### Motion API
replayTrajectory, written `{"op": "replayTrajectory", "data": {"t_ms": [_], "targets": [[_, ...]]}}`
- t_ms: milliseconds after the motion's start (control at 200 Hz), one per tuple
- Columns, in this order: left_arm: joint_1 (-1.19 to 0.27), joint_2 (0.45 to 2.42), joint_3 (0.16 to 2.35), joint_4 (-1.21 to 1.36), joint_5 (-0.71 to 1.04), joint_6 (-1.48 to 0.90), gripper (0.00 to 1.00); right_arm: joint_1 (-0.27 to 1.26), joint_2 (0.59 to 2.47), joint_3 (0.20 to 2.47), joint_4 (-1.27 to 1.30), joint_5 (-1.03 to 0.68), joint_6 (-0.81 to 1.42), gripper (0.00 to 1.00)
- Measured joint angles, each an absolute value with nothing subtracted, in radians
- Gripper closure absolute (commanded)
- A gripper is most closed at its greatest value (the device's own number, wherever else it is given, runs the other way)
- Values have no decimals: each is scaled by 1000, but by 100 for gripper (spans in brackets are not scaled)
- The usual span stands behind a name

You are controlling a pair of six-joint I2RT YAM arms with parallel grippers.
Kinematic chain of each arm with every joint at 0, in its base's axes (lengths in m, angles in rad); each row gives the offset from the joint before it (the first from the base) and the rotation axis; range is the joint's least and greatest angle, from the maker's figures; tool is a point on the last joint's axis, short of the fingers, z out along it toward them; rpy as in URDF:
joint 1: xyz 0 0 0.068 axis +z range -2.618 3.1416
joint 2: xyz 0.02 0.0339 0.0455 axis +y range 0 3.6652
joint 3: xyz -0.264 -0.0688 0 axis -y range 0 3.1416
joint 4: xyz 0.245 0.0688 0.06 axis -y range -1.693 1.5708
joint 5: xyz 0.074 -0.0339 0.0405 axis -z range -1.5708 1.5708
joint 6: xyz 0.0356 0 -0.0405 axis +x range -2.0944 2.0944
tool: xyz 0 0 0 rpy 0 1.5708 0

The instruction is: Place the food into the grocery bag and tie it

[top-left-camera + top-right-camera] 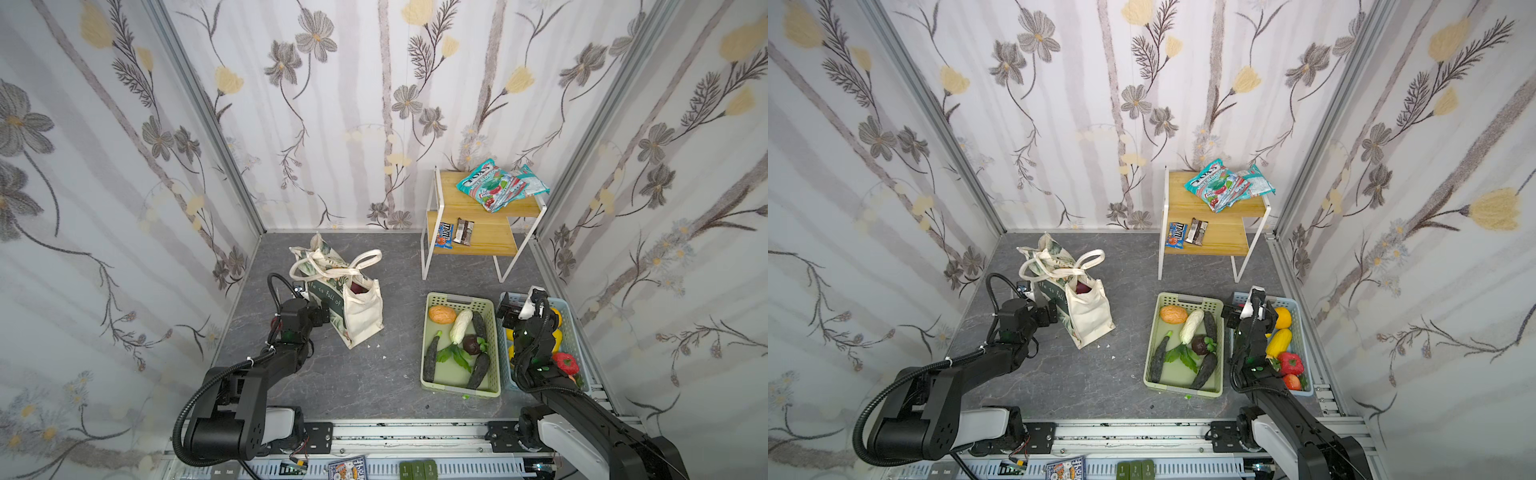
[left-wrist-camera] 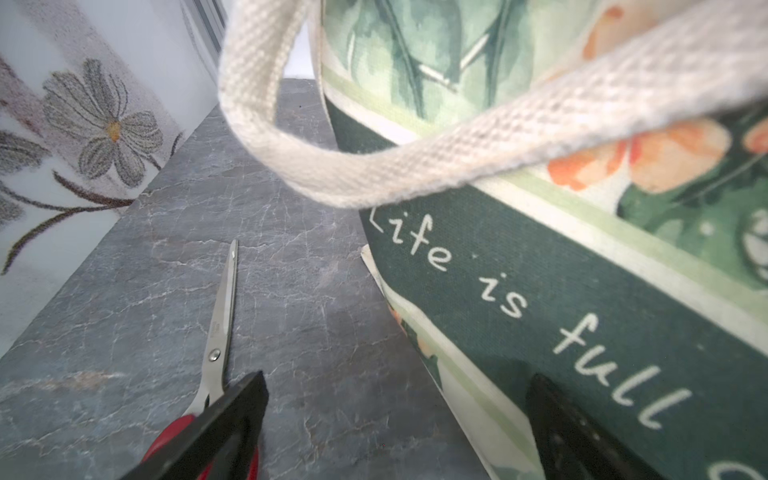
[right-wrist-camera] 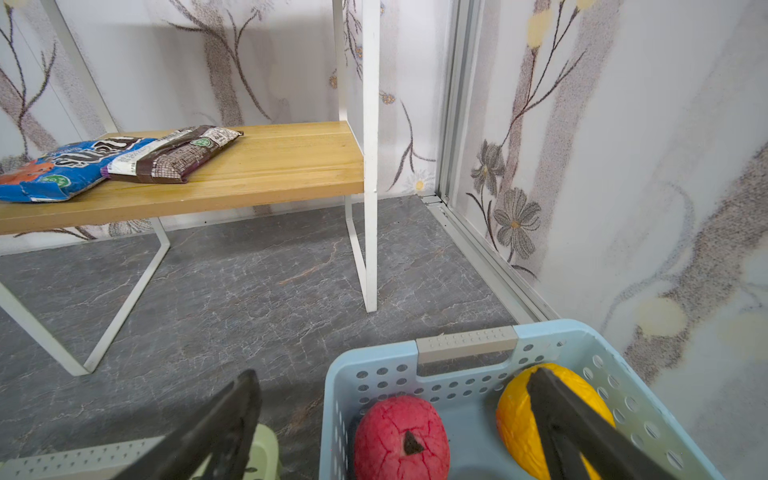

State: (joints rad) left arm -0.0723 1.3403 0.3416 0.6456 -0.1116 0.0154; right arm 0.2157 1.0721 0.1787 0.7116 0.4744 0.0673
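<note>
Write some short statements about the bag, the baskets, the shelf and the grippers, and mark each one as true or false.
1. The grocery bag stands upright. True.
2. The left gripper holds the scissors. False: it is open, and the scissors lie on the table.
3. The green basket is empty. False: toy vegetables lie in it.
4. Two candy bars lie on the lower shelf. True.
5. The right gripper is open. True.
</note>
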Motion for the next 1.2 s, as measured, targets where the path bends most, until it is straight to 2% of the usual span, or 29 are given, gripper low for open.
{"op": "replayTrajectory", "data": {"t_ms": [235,370,530,639,879,1199], "targets": [[-13,1548,306,952,-67,1,0,193,1263,119,1026,421,-5,0],[1,1569,331,962,-22,-3,0,159,1416,147,1197,364,-32,0],[9,1570,358,958,5,-4,0,86,1495,149,1307,274,-17,0],[14,1571,384,931,15,-9,0,49,1502,203,1265,183,-2,0],[16,1571,388,908,19,-14,0,27,1504,204,1265,112,18,0],[12,1571,388,908,16,-15,0,26,1504,204,1265,103,18,0]]}}
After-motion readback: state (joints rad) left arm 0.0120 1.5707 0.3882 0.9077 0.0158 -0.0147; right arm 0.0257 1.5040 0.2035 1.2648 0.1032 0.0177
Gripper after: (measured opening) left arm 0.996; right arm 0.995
